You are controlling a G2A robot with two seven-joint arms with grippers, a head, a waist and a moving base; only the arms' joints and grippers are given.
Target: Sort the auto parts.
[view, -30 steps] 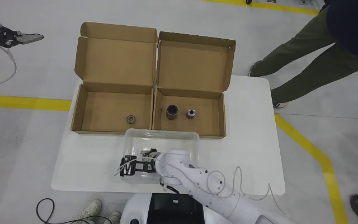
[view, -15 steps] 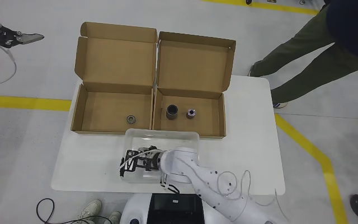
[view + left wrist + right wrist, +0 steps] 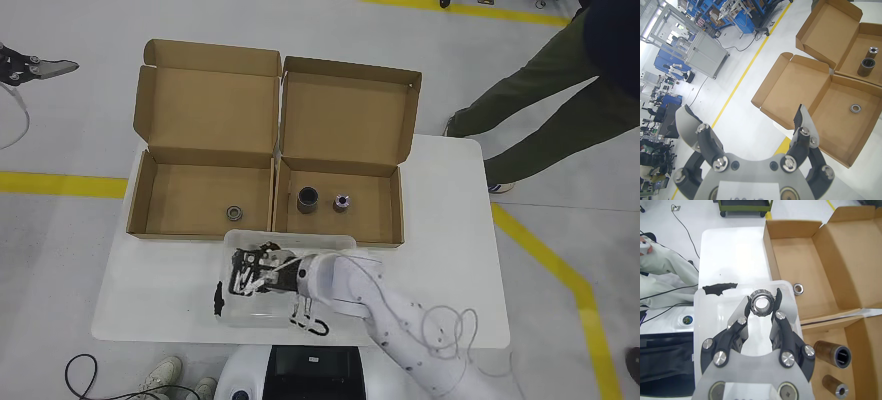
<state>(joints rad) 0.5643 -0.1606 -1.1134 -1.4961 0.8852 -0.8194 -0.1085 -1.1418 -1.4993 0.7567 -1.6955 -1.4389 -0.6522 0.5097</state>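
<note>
White table (image 3: 730, 253) on a factory floor (image 3: 80, 130), and we go straight to the right pincer (image 3: 762, 298). It is clamped on a tapered roller bearing (image 3: 762, 313), pads across the outer ring, bore facing the wrist camera. The part sits over the left part of the clear bin (image 3: 783, 281), at the table's near edge.

It looks like solid steel: heavy for its size, rigid, and probably slick. Being round, it could twist or slip between the pads, so a square hold across the diameter seems the one to want.

Just past the bin, toward the far edge, the left cardboard box (image 3: 797, 260) holds a matching bearing (image 3: 798, 288), likely the destination. Beside it, the right cardboard box (image 3: 370, 215) holds a dark sleeve (image 3: 831, 353) and a smaller bushing (image 3: 832, 384).

The left pincer (image 3: 743, 111), fingers spread and empty, hangs out past the table's left edge.
</note>
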